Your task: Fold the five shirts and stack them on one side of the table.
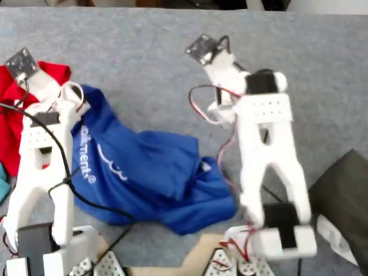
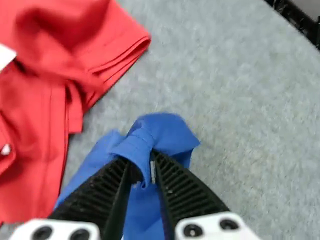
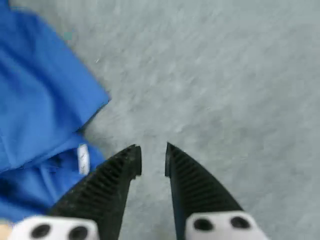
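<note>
- The left arm (image 1: 40,167) is built of white plastic links, with black motor blocks set into them.
- The right arm (image 1: 270,149) is made the same way, with a black servo (image 1: 261,82) near its top.
- A black cable (image 1: 64,172) is run along the left arm; red and white wires (image 1: 202,103) are looped beside the right.
- The left gripper (image 2: 142,162) and the right gripper (image 3: 152,150) are fitted with black ribbed fingers on white bases marked by dark round screw holes.
</note>
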Robot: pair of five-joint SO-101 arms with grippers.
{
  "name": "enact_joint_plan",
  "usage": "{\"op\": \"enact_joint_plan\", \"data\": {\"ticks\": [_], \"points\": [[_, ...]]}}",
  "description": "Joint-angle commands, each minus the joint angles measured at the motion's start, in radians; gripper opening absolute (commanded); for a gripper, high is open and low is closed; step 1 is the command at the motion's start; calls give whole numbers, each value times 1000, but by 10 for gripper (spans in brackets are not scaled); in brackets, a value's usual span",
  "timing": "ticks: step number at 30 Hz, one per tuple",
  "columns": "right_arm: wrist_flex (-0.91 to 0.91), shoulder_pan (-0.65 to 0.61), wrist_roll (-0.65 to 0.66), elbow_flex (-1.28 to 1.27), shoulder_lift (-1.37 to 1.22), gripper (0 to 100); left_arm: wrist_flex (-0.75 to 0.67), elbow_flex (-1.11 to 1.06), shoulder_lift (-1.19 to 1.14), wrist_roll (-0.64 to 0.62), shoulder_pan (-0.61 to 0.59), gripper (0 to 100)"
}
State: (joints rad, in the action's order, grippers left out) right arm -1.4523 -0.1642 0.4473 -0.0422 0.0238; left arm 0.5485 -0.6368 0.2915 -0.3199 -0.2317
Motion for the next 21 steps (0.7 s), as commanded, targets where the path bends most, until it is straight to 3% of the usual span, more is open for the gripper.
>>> {"op": "enact_joint_plan", "data": {"ticks": [1,12,21], "points": [[-29,-48,-31,71,-97,102,-20,-28,5,-12,14,19],[-21,-116,-92,131,-346,160,-112,-71,-68,-8,29,19],[-100,-185,-333,378,-541,162,-107,0,-191,-8,28,19]]}}
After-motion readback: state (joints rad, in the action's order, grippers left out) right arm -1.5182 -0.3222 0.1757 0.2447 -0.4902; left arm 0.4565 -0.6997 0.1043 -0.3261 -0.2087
